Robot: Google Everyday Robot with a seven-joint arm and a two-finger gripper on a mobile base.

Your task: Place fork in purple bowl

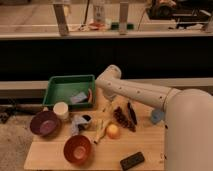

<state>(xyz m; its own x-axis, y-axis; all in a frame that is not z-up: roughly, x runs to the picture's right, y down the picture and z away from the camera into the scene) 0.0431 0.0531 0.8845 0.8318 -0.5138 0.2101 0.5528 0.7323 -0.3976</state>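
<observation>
A white robot arm (145,93) reaches in from the right. Its claw (108,104) hangs low over the wooden counter (145,146), just right of a green tray (64,85). Whether it is spread or pinching something, I cannot tell. The purple bowl (44,123) sits at the counter's left edge. The fork cannot be made out.

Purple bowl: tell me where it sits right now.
In the camera view the purple bowl sits at the left edge of the table, beside the white cup and in front of the green tray; the gripper hangs well to its right.
</observation>
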